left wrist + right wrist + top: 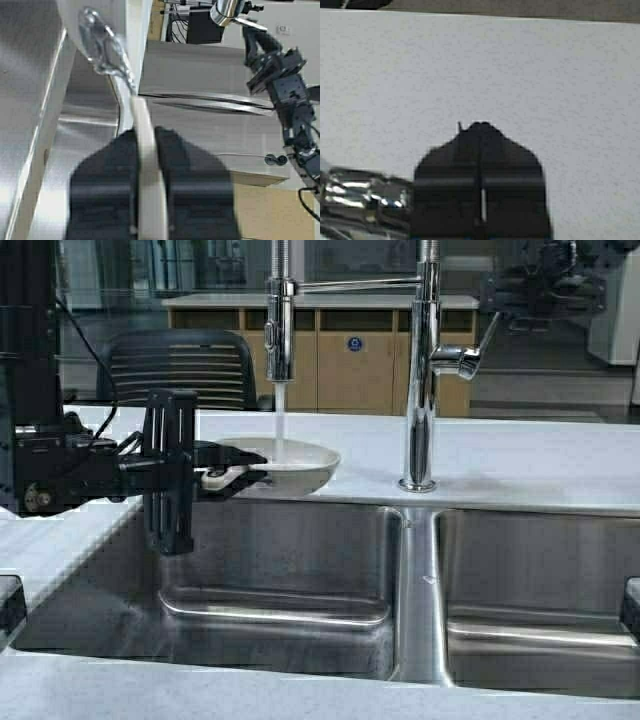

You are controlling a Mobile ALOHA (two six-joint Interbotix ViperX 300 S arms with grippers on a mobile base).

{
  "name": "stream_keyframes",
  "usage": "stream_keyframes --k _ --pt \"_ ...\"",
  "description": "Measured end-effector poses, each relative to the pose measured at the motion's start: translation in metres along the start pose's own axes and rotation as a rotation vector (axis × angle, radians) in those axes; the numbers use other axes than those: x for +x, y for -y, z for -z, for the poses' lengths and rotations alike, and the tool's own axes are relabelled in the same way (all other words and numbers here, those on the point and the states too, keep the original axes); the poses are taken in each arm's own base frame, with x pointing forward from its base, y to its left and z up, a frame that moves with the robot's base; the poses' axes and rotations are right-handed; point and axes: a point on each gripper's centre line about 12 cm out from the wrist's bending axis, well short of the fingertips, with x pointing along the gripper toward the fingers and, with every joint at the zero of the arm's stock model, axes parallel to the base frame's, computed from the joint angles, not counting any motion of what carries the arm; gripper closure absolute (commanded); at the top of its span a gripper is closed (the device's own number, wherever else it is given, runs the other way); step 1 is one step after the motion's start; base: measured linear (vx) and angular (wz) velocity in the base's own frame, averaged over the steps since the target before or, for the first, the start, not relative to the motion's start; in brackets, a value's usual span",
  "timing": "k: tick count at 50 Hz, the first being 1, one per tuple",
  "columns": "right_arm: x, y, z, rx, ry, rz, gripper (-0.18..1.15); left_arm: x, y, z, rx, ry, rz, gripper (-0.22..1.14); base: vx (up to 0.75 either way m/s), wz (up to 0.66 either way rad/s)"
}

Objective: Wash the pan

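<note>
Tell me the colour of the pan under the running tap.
White, best seen in the high view: the pan is held by its handle in the left pincer.

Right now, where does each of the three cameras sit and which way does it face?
High view: above and behind the arms, facing the double sink; shows the left gripper holding the pan under the running faucet.
Left wrist view: along the left gripper, clamped on the pan's handle.
Right wrist view: down at the countertop; right gripper shut.
Shared: high and left wrist views both show the pan.
</note>
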Motion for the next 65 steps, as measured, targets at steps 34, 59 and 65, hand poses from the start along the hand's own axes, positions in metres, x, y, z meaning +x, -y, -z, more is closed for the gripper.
stream_keyframes --k 34,59,65 --pt "-0.061 0.006 -0.063 0.001 0.146 0.013 0.91 0.022 0.014 -0.012 0.195 0.078 0.143 0.89 0.00 0.00" --pt "-0.136 0.034 -0.010 0.112 0.115 0.093 0.91 -0.010 -0.015 0.004 0.095 0.081 -0.205 0.89 0.00 0.00" --pt "-0.153 0.033 -0.003 0.126 0.116 0.095 0.91 -0.005 -0.013 0.013 0.094 0.025 -0.128 0.89 0.00 0.00"
